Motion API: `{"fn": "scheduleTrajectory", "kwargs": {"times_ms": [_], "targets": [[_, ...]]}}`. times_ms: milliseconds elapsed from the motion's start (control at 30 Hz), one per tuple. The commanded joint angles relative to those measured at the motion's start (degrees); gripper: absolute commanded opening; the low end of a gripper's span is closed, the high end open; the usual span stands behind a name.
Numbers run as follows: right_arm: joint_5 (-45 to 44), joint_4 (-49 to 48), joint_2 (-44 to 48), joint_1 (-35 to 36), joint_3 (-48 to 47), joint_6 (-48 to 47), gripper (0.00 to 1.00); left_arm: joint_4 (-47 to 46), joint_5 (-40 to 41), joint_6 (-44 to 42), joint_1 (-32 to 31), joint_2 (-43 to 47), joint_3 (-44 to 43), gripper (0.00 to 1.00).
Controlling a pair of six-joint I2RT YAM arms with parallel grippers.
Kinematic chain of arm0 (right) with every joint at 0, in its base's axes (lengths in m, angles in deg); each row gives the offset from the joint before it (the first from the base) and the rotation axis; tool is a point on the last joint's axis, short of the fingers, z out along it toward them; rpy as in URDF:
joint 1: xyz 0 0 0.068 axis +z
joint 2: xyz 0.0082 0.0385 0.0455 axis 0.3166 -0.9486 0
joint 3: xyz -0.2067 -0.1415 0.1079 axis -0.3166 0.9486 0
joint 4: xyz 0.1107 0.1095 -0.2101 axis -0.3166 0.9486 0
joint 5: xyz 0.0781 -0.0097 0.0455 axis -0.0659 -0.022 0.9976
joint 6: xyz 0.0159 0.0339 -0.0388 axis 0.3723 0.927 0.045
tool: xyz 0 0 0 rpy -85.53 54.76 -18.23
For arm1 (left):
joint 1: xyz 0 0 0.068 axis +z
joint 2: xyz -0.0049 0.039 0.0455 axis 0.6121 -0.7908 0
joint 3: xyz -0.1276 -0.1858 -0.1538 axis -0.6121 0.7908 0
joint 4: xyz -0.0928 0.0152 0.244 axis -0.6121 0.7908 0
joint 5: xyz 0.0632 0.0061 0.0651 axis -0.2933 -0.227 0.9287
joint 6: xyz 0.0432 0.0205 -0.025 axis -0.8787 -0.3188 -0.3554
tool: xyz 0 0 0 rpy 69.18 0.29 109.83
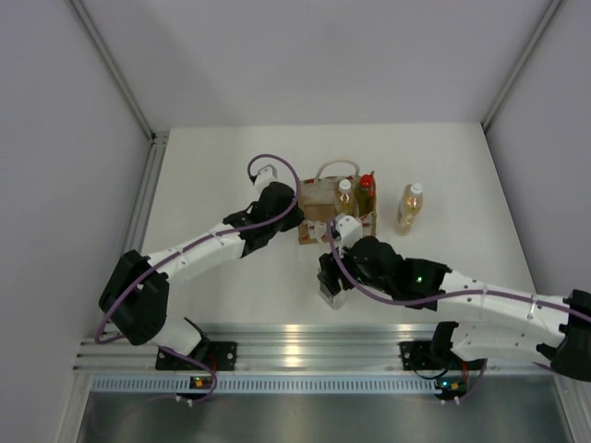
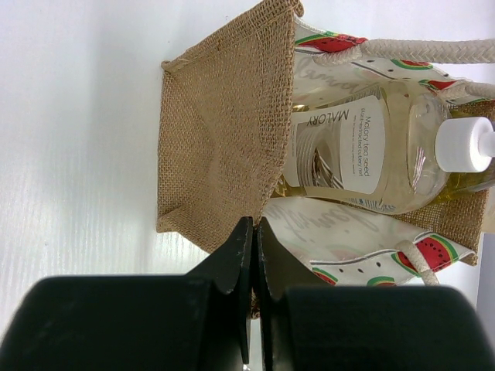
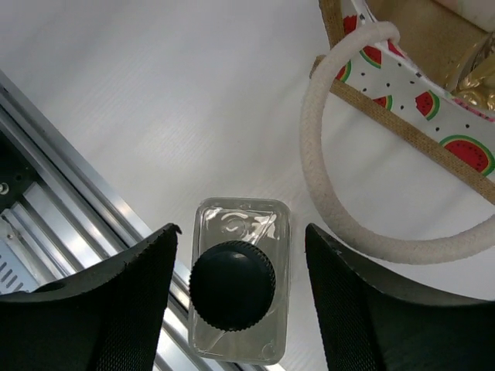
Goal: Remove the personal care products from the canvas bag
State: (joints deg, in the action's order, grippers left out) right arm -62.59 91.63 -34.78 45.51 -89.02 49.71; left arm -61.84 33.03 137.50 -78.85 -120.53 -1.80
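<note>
Left gripper [image 2: 253,226] pinched shut on canvas bag [image 2: 224,131] edge, right gripper [image 3: 241,232] jaws wide around clear bottle [image 3: 232,287] at bag's 6 o'clock, amber bottle [image 1: 410,208] at 3 o'clock

Canvas bag [image 2: 220,147] rough woven jute; rope handle [image 3: 329,209] twisted cotton; clear bottle [image 3: 240,220] glossy plastic, cap [image 3: 232,284] ribbed matt black; table [image 3: 155,93] smooth white.

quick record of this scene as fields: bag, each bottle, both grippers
canvas bag: on table, mouth open
in bag: amber bottle with white cap; yellow bottle with red cap
out of bag: second amber bottle, to the right of the bag; clear squarish bottle, upright in front of the bag
left gripper: shut, pinching the bag's rim
right gripper: open, a finger on each side of the clear squarish bottle, not touching it
</note>
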Motion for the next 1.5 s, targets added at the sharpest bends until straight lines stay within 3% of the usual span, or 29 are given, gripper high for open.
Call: {"fn": "scheduleTrajectory", "kwargs": {"times_ms": [0, 133, 333, 700, 867, 1133, 1467], "targets": [[0.0, -2.8, 2.1, 1.2, -4.8, -0.4, 0.65, 1.8, -1.0, 0.3, -0.2, 0.8, 0.3, 0.0], [-0.4, -1.1, 3.5, 1.1, -8.2, -0.7, 0.66, 1.8, -1.0, 0.4, -0.2, 0.7, 0.2, 0.0], [-9.7, 6.5, 0.9, -2.1, -16.7, 2.6, 0.65, 1.9, -1.0, 0.3, -0.2, 1.1, 0.2, 0.0], [-11.9, 8.3, -12.3, -17.0, -26.3, -0.4, 0.61, 1.8, -1.4, 0.4, -0.2, 0.2, -0.2, 0.0], [-8.6, 9.0, -20.3, -22.6, -31.3, -2.1, 0.57, 1.9, -1.0, 0.2, -0.2, 0.2, 0.0, 0.0], [-6.9, 9.7, -30.2, -26.0, -37.7, -4.0, 0.55, 1.9, -0.8, -0.4, -0.1, 0.4, 0.0, 0.0], [-6.6, 9.7, -36.1, -27.0, -38.7, -3.3, 0.54, 1.9, -0.9, -0.7, -0.1, 0.4, -0.2, 0.0]]}}
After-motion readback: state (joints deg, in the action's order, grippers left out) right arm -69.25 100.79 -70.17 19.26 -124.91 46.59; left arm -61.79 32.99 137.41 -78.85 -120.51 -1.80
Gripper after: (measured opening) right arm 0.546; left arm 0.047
